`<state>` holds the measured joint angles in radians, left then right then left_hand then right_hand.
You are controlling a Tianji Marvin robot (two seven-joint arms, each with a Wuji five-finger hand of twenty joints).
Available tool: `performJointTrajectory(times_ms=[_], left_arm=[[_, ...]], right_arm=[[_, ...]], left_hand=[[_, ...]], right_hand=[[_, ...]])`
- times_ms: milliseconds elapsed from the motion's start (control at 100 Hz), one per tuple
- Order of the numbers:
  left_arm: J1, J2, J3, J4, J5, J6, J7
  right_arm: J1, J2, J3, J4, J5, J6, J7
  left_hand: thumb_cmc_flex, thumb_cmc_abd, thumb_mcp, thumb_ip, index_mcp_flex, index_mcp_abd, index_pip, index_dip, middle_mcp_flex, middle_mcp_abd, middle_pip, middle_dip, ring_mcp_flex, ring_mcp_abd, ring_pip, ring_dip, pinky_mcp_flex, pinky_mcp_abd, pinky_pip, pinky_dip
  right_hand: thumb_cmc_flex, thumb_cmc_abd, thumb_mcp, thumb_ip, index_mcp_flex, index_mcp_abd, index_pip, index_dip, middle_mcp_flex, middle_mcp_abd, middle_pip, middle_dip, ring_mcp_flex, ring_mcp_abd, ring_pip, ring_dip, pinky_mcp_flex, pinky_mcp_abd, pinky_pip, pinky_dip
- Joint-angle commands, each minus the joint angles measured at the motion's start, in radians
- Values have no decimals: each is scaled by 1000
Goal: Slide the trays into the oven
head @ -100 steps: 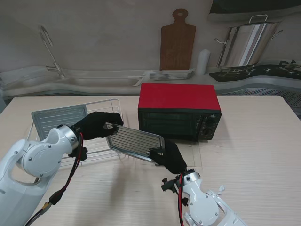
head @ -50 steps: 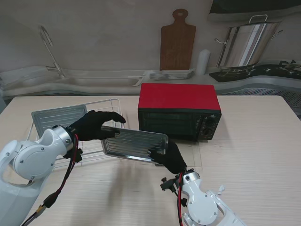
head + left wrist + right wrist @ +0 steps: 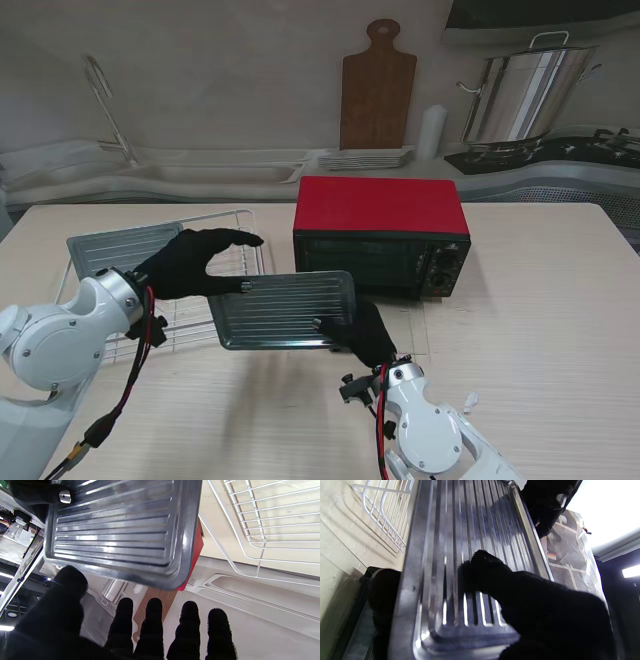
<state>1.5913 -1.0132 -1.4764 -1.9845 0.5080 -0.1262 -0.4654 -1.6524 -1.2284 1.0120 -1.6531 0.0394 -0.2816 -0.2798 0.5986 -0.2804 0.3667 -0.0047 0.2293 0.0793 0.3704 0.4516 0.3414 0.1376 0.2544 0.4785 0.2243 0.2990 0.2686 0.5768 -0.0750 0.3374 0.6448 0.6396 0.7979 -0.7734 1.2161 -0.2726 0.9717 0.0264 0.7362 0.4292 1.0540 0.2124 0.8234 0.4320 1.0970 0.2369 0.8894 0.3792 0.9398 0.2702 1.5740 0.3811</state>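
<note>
Gripping the tray point(image 3: 283, 310) at mid-frame with the right hand point(image 3: 358, 333) alone, left hand point(image 3: 190, 262) open beside it, level it before the red oven point(image 3: 380, 237).

Both hands raised, palms inward.
Left hand point(image 3: 190, 264) fingers spread apart, gripping nothing; right hand point(image 3: 362, 333) pinched closed, thumb over fingers.

— How many ribbed metal trays?
— Two: one ribbed silver tray point(image 3: 285, 308) at centre frame, a second grey tray point(image 3: 122, 247) at middle left.
— Ovens and racks?
— One red box-shaped toaster oven point(image 3: 380, 234), one white wire rack point(image 3: 240, 255).
— Hands?
— Two black-gloved hands point(image 3: 190, 264), point(image 3: 362, 332).
— Along the top?
— One brown wooden board point(image 3: 377, 87), one steel stockpot point(image 3: 522, 93).
</note>
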Motion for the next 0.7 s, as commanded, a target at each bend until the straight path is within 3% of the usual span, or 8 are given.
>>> performJointTrajectory(times_ms=[0,280,690], left_arm=[[17,-9,-10,-17,-6,-3,0],[71,-24,-44,-31,10,-2,77],[120,-44,-27,15,135,-43,220]], right_arm=[[-7,-11,3,-12,12,11,16],[-11,-7,61,-43,120,96,63],[-7,-4,165,-52,169,255,101]], left_hand=[[-50,24,-32,-47,-45,20,-6,-19,-45,-6,-17,-23,-43,-22,-34,-19,-28,-21,-47,-3],[-35,50,-67,-45,-38,14,-34,-40,-60,0,-63,-57,-62,-23,-82,-42,-24,-20,-151,5],[18,138,-173,-21,-27,-16,-101,-122,-80,-6,-126,-120,-101,-40,-145,-108,-9,-25,-336,5]], right_hand=[[88,59,106,-8,108,-92,187,93,2,16,26,14,72,63,92,28,62,-109,59,-12],[88,53,114,-10,111,-83,183,92,1,23,30,8,81,68,91,21,73,-100,60,-24],[86,59,112,-9,97,-72,168,71,0,31,26,-22,81,74,76,9,72,-80,56,-41]])
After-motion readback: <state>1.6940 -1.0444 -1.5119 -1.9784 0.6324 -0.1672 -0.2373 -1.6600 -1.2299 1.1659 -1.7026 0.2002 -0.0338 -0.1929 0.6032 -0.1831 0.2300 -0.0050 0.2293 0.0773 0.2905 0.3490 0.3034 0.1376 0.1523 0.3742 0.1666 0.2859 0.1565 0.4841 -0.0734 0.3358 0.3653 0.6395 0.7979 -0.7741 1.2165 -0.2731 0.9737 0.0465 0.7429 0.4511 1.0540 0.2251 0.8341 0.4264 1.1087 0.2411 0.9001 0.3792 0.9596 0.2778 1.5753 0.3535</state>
